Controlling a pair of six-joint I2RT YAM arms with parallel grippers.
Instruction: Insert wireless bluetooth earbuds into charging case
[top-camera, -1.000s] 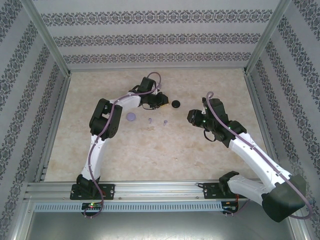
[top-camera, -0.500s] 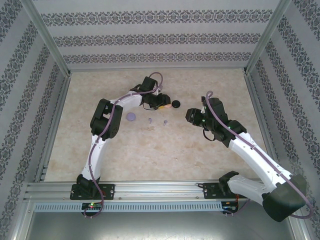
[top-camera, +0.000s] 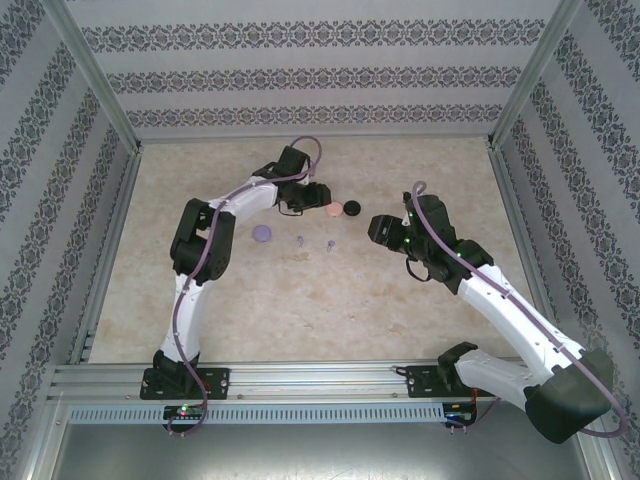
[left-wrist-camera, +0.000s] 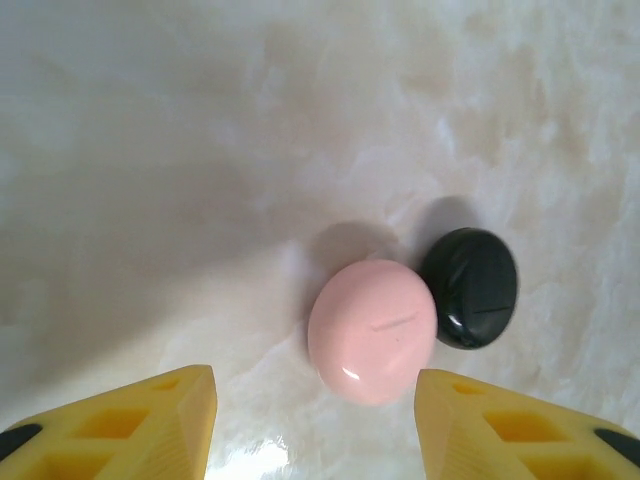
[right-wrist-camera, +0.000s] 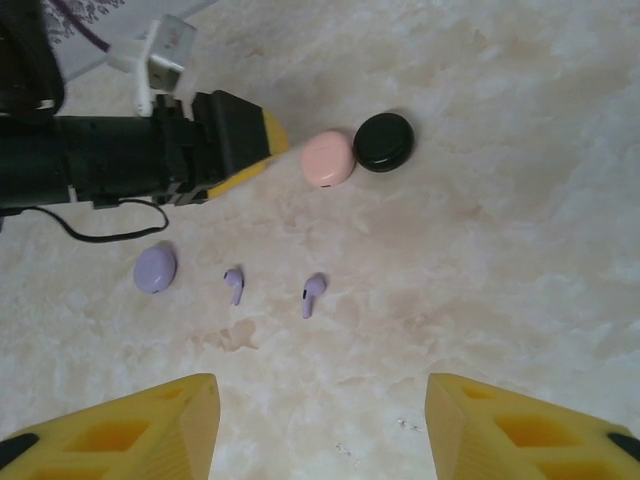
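Currently gripping nothing: yellow left fingers, spread wide apart low over the pale marbled table. Just ahead of the gap between them, closer to the right-hand tip, a closed pale pink round plastic case, flat on the table and touched by neither tip. Pressed against that pink case on its far right side, beyond the right-hand tip, a closed glossy black round plastic case.

Likewise spread apart and clamped on nothing: yellow right fingers, hanging over bare table. Well ahead of their gap, toward the left-hand tip, a first lilac stemmed plastic earbud and, just to its right, a second lilac stemmed plastic earbud; both loose on the table, apart from each other, outside every case. Further left, near the first earbud yet not touching it, a small lilac round plastic case. Farthest ahead, the pink and black cases side by side, with one yellow tip of the left fingers close beside the pink one. From above, right fingers well apart from the earbuds, left fingers just beside the pink case.
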